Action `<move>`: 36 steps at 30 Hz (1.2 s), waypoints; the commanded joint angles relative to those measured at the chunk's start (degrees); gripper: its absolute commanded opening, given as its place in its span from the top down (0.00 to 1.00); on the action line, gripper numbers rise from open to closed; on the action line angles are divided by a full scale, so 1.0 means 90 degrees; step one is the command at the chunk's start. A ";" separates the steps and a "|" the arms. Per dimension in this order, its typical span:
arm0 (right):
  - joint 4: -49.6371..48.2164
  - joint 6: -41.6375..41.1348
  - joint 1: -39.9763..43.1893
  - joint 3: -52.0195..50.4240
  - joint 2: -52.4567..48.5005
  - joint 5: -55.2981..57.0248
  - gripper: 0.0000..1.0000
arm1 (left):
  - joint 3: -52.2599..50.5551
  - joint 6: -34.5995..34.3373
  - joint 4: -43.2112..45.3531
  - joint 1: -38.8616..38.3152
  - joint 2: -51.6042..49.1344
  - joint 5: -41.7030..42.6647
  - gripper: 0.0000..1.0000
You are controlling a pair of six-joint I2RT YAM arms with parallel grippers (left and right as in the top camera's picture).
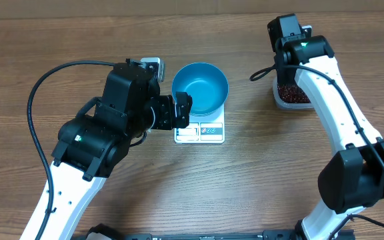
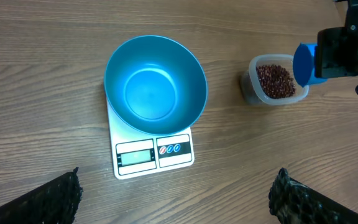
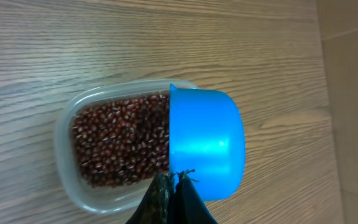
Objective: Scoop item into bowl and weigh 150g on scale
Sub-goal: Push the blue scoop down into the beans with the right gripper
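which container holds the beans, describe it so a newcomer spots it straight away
Start at the white scale in the middle of the table, carrying the blue bowl. To the robot's right of it, standing apart on the wood, is a small clear plastic tub of dark red-brown beans. It is the only see-through container, and a blue scoop hovers over one end.

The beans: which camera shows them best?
The right wrist view: the beans are close up, single grains clear in their tub, though the blue scoop covers part. The left wrist view shows them small and far; overhead, the right arm hides part.
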State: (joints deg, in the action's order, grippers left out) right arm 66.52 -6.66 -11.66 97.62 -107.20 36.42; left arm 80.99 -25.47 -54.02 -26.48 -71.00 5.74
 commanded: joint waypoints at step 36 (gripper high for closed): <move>-0.0452 0.0393 0.0019 -0.0726 -0.0034 0.0112 0.96 | 0.0100 0.0095 0.0024 0.0024 0.0056 -0.0044 0.01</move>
State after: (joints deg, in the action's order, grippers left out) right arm 63.37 -2.79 -11.66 92.05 -107.44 36.84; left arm 80.99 -25.47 -54.02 -26.48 -71.00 5.74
